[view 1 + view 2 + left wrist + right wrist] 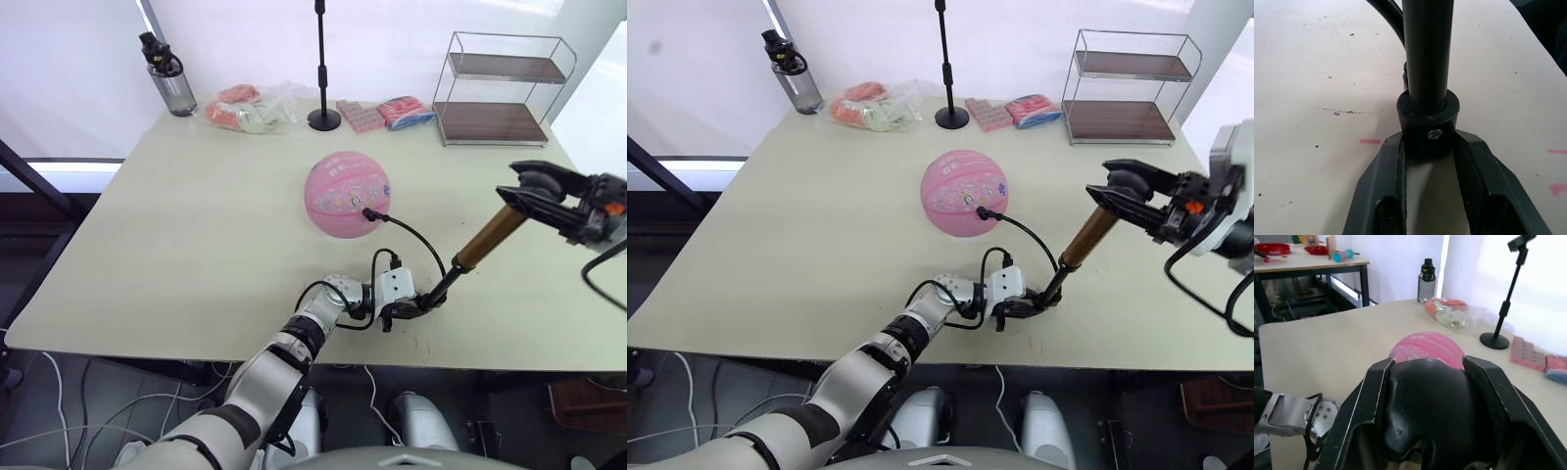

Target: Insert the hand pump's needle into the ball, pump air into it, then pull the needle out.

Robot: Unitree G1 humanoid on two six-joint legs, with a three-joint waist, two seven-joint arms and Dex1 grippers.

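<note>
- desk [176, 245]: pale top; all task items sit on its middle and near-right part.
- ball [347, 193]: pink, round, near the desk's centre, well ahead of both grippers. Left gripper is nearer the front edge than it, right gripper off to its right.
- hand pump [487, 239]: gold tube tilted, running from its black base near the front edge up and right to the black handle. Base end sits on the desk, handle end is lifted off it.
- right gripper [537, 191]: clamped around the pump's black handle at the raised end; in the right wrist view the handle fills the gap between both fingers [1365, 406].
- left gripper [409, 307]: low on the desk, gripping the pump's black base collar; left wrist view shows the collar wedged between the finger tips.
- hose [416, 235]: thin black loop from the pump base, arcing up to the ball's near-right side.
- needle [371, 213]: black fitting touching the ball's skin; the pin itself can't be made out.
- Back edge: microphone stand [322, 69], bottle [168, 76], wire shelf rack [500, 88], pink packets [361, 115].
</note>
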